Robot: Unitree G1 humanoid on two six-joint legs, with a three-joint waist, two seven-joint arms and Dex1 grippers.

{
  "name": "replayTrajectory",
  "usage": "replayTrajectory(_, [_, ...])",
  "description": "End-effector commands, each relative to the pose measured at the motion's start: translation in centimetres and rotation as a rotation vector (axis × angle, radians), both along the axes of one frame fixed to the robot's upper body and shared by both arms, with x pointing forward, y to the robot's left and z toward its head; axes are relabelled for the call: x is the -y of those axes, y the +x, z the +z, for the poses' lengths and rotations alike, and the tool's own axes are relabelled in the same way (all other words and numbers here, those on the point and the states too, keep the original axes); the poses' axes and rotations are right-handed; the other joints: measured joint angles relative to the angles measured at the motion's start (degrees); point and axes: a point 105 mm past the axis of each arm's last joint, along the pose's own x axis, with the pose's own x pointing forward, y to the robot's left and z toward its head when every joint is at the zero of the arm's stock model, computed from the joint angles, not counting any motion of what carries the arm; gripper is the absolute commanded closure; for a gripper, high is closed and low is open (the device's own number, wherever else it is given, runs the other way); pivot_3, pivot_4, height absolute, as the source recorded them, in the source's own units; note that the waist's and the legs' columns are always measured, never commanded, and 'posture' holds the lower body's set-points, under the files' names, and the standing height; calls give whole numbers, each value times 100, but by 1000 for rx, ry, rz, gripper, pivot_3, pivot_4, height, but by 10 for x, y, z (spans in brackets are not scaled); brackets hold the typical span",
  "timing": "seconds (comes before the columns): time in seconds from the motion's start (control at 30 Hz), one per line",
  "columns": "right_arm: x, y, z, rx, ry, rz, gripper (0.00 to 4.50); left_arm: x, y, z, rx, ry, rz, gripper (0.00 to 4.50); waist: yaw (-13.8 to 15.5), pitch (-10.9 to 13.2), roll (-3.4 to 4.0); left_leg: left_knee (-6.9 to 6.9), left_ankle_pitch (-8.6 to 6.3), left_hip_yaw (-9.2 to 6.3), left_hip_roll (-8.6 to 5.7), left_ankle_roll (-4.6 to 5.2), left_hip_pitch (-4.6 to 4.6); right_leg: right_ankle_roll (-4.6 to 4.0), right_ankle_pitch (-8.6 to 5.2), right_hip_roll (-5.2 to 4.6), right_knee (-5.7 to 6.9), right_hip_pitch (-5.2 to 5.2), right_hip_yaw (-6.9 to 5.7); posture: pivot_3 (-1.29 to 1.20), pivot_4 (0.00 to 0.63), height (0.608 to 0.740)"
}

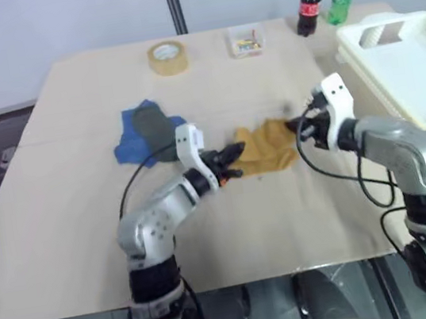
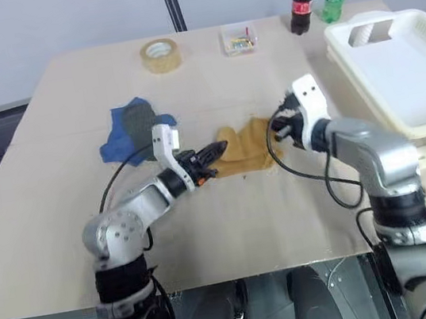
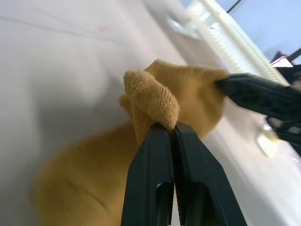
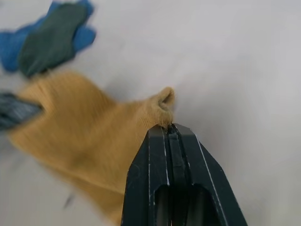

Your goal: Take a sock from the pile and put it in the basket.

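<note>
Pile (image 1: 145, 133) of blue and grey-green socks lies left of centre on table (image 1: 63, 230).
Mustard sock (image 1: 266, 147) mid-table, apart from pile.
Left gripper (image 1: 232, 162) clenched on sock's left fold.
Right gripper (image 1: 302, 124) clamped on sock's right edge.
Basket (image 1: 417, 73) at far right, empty.
Step in hand: spread sock flat. Lower both ends together, keep grips firm, lay sock flat on table before release.
Labels: cola bottle (image 1: 307, 6) red label, probably Coca-Cola; text unreadable.
</note>
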Motion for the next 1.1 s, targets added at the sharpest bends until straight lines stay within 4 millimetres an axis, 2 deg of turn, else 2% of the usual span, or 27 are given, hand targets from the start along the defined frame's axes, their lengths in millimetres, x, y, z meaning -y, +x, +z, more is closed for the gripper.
replayTrajectory(0.03, [2, -16, 9, -2, -4, 7, 4500, -9, -13, 4, 17, 23, 42, 4418, -3, -2, 2, 1, -1, 2, -1, 2, 3, 0, 0, 2, 1, 2, 0, 0, 150, 738])
replayTrajectory(0.2, [2, -21, 0, -58, 3, -13, 4500, -11, -16, -21, -26, 129, 68, 4418, 10, -2, 3, 1, -1, 7, -1, 2, 7, -1, 0, 6, 0, 6, 3, 0, 150, 738])
replayTrajectory(0.33, [4, -19, -5, -69, -4, -39, 4500, -9, -11, -31, -35, 148, 85, 4418, 74, -2, 2, 2, 0, 8, -4, 1, 6, -1, 0, 4, -2, 7, 2, 0, 150, 738])
replayTrajectory(0.83, [8, -17, 10, -26, -10, -53, 4500, -8, 2, -10, 109, 75, 119, 4418, 120, -2, 2, 1, 6, 9, -3, -10, 4, -1, 0, 5, -6, 7, 2, 0, 150, 738])
replayTrajectory(1.1, [10, -12, 6, -33, -16, -83, 4500, -4, 10, -32, 48, 110, 121, 4418, 121, -1, 2, 1, 5, 8, -3, -7, 3, -1, 0, 6, -7, 6, 0, 0, 150, 738])
